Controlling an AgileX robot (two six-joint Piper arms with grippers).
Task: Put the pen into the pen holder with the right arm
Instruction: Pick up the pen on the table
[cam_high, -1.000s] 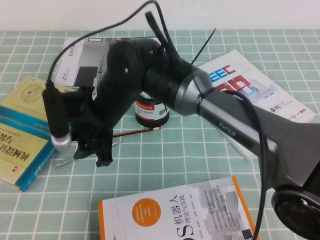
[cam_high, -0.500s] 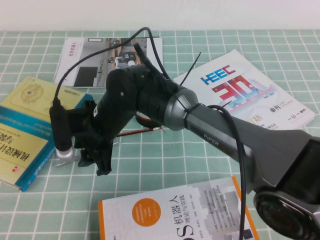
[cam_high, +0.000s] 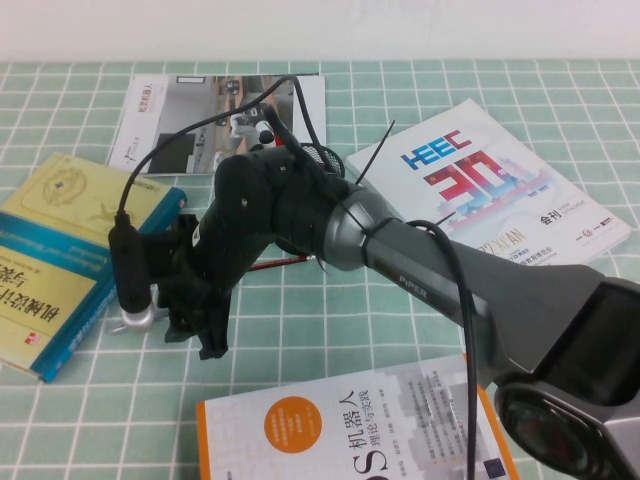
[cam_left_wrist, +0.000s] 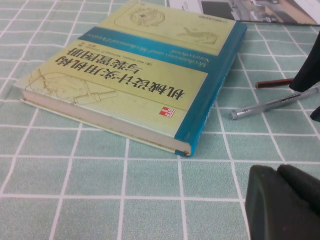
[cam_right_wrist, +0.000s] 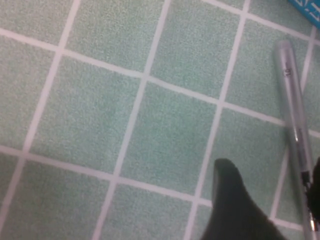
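The silver-grey pen (cam_left_wrist: 275, 102) lies on the green checked cloth just right of the blue-and-yellow book. It also shows in the right wrist view (cam_right_wrist: 295, 125). My right arm (cam_high: 330, 225) reaches across to the table's left. Its gripper (cam_high: 195, 325) is low over the cloth and open (cam_right_wrist: 272, 167), with one finger (cam_right_wrist: 235, 200) on each side of the pen and not closed on it. The dark red pencil (cam_left_wrist: 275, 82) lies beside the pen. The pen holder is hidden behind the right arm. My left gripper (cam_left_wrist: 285, 202) is shut and empty, near the cloth in front of the book.
The blue-and-yellow book (cam_high: 55, 260) lies at the left, close to the pen. An orange-and-white book (cam_high: 350, 430) lies at the front. A HEEC magazine (cam_high: 490, 180) lies at the back right. A brochure (cam_high: 190, 110) lies at the back left.
My right arm has come down and forward, lowering its open gripper over the pen. The arm now covers the pen holder, which showed one second ago.
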